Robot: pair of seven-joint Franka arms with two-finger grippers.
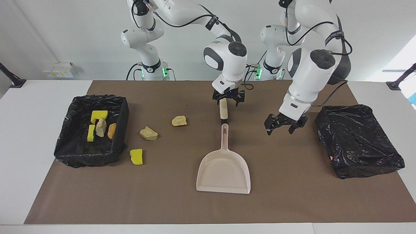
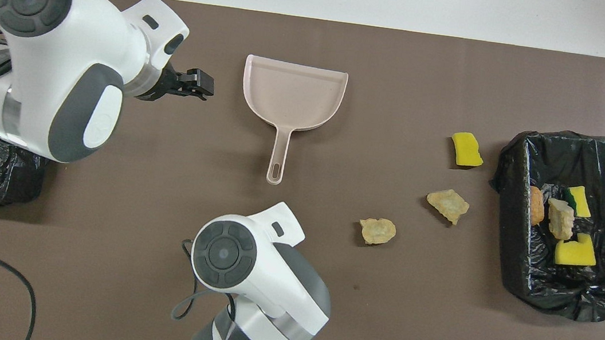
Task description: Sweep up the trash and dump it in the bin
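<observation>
Open over a brush handle [image 1: 223, 109] by the dustpan [image 1: 223, 167], the right gripper [image 1: 228, 97] has three trash scraps [image 1: 148, 133] left on the surface near the bin [image 1: 120, 130] holding four, while the left gripper [image 1: 282, 123] waits spread.

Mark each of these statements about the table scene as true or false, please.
1. Three scraps lie on the brown mat outside the bin. True.
2. The dustpan holds two scraps. False: it holds nothing.
3. The right gripper is open over the brush handle. True.
4. The left gripper grips the dustpan's handle. False: it hangs over the mat beside the dustpan, holding nothing.
5. The open bin at the right arm's end contains four scraps. True.
</observation>
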